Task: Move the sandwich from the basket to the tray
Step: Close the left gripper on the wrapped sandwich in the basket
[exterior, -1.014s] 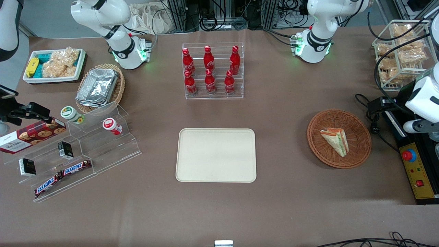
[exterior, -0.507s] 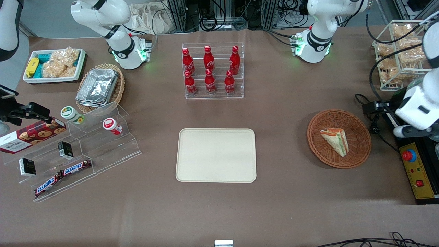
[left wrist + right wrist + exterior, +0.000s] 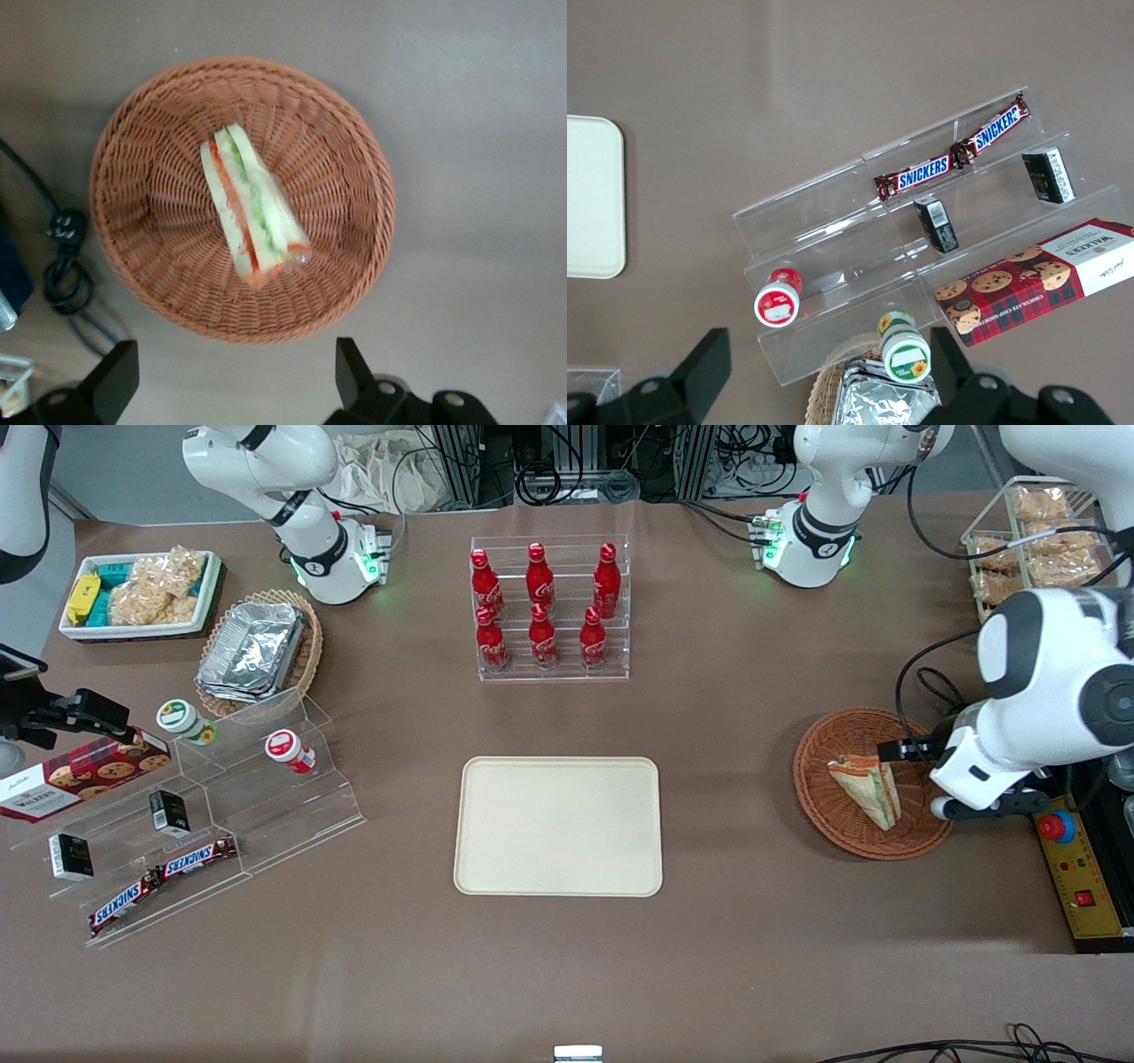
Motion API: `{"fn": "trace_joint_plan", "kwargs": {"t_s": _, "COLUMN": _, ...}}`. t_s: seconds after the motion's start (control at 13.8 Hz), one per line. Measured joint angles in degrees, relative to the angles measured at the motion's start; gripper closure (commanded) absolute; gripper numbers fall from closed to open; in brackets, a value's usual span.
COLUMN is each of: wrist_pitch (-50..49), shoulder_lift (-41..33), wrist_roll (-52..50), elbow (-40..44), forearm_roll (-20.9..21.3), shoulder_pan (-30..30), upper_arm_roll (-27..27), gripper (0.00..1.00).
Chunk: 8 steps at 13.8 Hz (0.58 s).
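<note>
The sandwich (image 3: 868, 788), a clear-wrapped wedge with green and orange-red stripes, lies inside the round reddish-brown basket (image 3: 815, 779) toward the working arm's end of the table. From the left wrist view I look straight down on the sandwich (image 3: 252, 208) and the basket (image 3: 372, 177). My gripper (image 3: 235, 382) hangs open and empty above the basket's rim, its dark fingertips (image 3: 353, 367) wide apart and well above the wicker. The cream-beige tray (image 3: 558, 825) sits bare in the middle of the table, nearer the parked arm than the basket.
A black cable with a plug (image 3: 66, 230) lies on the table beside the basket. A yellow control box with a red stop button (image 3: 1076, 868) sits at the table's edge. A rack of red cola bottles (image 3: 549, 607) stands farther from the front camera than the tray.
The working arm has swung in from the table's edge and now hangs over the basket. Sandwich, basket and tray have not moved.
</note>
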Motion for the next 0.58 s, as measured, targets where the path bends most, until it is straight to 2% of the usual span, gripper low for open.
{"fn": "trace_joint_plan", "kwargs": {"t_s": 0.36, "wrist_pitch": 16.2, "shoulder_lift": 2.6, "wrist_roll": -8.7, "elbow": -10.0, "forearm_roll": -2.1, "shoulder_pan": 0.2, "upper_arm_roll": 2.8, "gripper": 0.01}}
{"fn": "trace_joint_plan", "kwargs": {"t_s": 0.58, "wrist_pitch": 22.3, "shoulder_lift": 6.6, "wrist_roll": -14.6, "elbow": -11.1, "forearm_roll": -2.1, "shoulder_pan": 0.1, "upper_arm_roll": 2.7, "gripper": 0.02}}
